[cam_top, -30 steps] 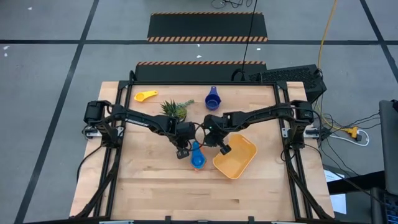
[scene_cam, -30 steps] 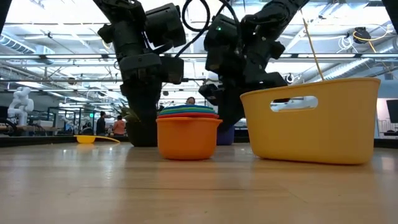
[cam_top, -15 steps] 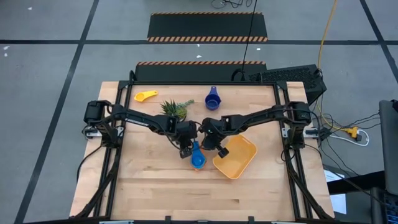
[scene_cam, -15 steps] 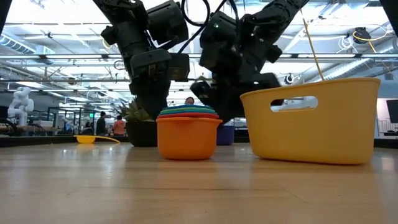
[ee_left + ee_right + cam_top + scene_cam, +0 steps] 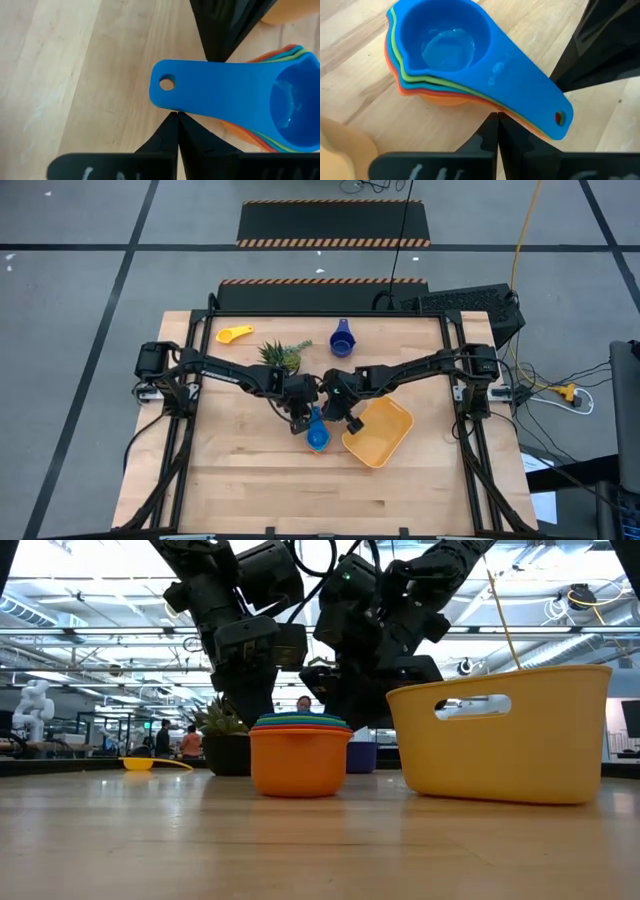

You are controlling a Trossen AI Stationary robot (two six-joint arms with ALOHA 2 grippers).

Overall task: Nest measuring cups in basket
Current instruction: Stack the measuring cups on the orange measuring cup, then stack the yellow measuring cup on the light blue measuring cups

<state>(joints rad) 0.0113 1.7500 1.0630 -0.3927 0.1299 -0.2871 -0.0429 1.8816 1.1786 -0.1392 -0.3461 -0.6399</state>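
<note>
A nested stack of measuring cups (image 5: 318, 437) stands on its orange bottom cup (image 5: 300, 760), with a blue cup (image 5: 280, 107) on top. Its handles point toward the far edge. My left gripper (image 5: 303, 420) is shut at the left side of the handles. My right gripper (image 5: 343, 420) is shut at their right side. The orange-yellow basket (image 5: 385, 435) sits just right of the stack. A yellow cup (image 5: 235, 334) and a dark blue cup (image 5: 342, 340) lie apart near the far edge. My left gripper (image 5: 176, 119) meets the side edge of the blue cup's handle (image 5: 172, 106) with its shut fingertips, near the holed free end, coming from the table's left. The stack stands on the table. My right gripper (image 5: 497, 119) meets the opposite side of the stacked handles (image 5: 492, 107) with its shut fingertips, about midway along them, coming from the table's right.
A small spiky potted plant (image 5: 282, 356) stands just beyond the left gripper. The basket wall (image 5: 500, 740) rises close beside the right gripper. Bare wood lies toward the near edge (image 5: 300, 490).
The right gripper has shifted slightly left toward the stack's handles. The left gripper has shifted slightly right toward the handles. The two now close in on the handles from both sides.
</note>
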